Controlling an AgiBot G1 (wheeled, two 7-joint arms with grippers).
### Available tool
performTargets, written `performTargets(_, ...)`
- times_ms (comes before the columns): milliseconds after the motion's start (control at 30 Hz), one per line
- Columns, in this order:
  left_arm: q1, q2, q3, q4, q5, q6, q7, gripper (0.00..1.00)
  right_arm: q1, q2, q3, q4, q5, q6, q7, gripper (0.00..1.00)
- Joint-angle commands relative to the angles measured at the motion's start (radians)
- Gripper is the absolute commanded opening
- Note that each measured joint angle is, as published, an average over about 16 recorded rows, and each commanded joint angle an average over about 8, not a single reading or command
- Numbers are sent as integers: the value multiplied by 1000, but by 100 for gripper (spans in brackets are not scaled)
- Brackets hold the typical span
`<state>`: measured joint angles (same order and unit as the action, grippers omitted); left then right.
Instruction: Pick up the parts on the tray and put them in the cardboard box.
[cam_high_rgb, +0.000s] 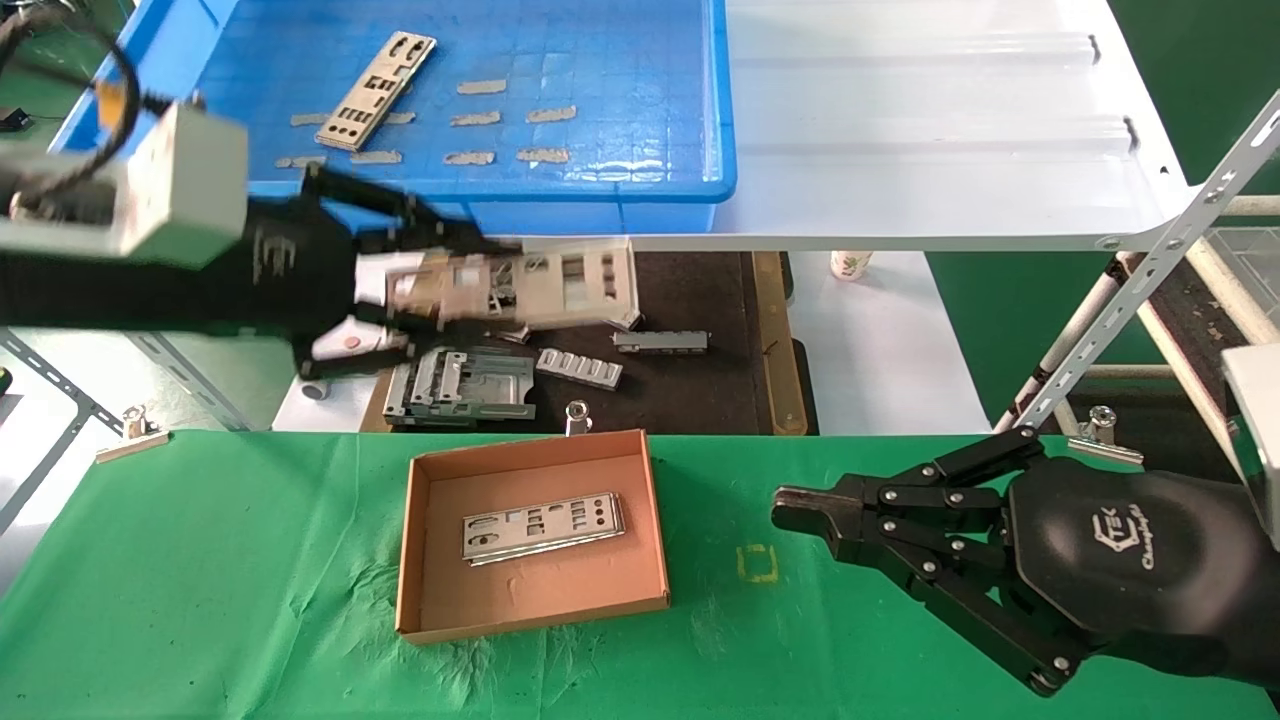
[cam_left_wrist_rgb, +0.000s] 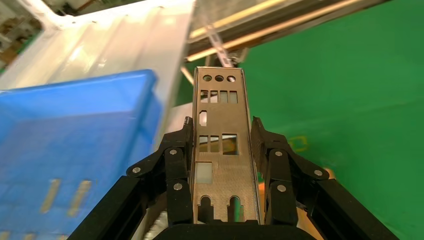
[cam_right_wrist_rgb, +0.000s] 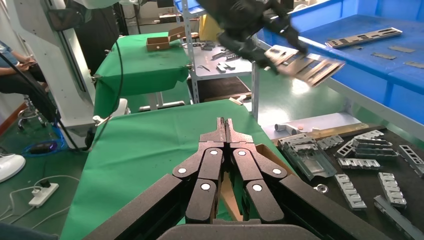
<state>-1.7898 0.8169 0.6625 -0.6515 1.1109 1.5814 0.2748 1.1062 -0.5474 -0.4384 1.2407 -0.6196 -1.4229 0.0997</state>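
Observation:
My left gripper (cam_high_rgb: 440, 290) is shut on a silver punched plate (cam_high_rgb: 540, 285) by its long edges, held in the air in front of the blue tray (cam_high_rgb: 640, 190) and above the black tray. In the left wrist view the plate (cam_left_wrist_rgb: 222, 165) sticks out between the fingers (cam_left_wrist_rgb: 178, 160). Another plate (cam_high_rgb: 377, 90) lies in the blue tray. The cardboard box (cam_high_rgb: 430, 540) on the green cloth holds a small stack of plates. My right gripper (cam_high_rgb: 785, 510) is shut and empty, low over the cloth to the right of the box; it also shows in the right wrist view (cam_right_wrist_rgb: 226, 122).
A black-surfaced tray with brown edges (cam_high_rgb: 700, 400) behind the box holds grey ribbed blocks (cam_high_rgb: 580, 368). Several grey tape strips (cam_high_rgb: 505, 118) lie in the blue tray. A white shelf (cam_high_rgb: 950, 150) extends to the right, with a slanted metal strut (cam_high_rgb: 1130, 300) at the far right.

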Motion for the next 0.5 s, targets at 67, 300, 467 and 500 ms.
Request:
performTargets(67,49,-36,37,-96,-41,-9,-20,0,0,0,0,0,0,0,0,0)
performTargets(300,187,-41,100,-211,32,-153,-66,0,0,0,0,0,0,0,0,0)
performTargets(467,275,-19,130,-259,98,-290,-104,0,0,0,0,0,0,0,0,0)
performTargets(500,289,-13,135,-265,109,-313,-112,0,0,0,0,0,0,0,0,0)
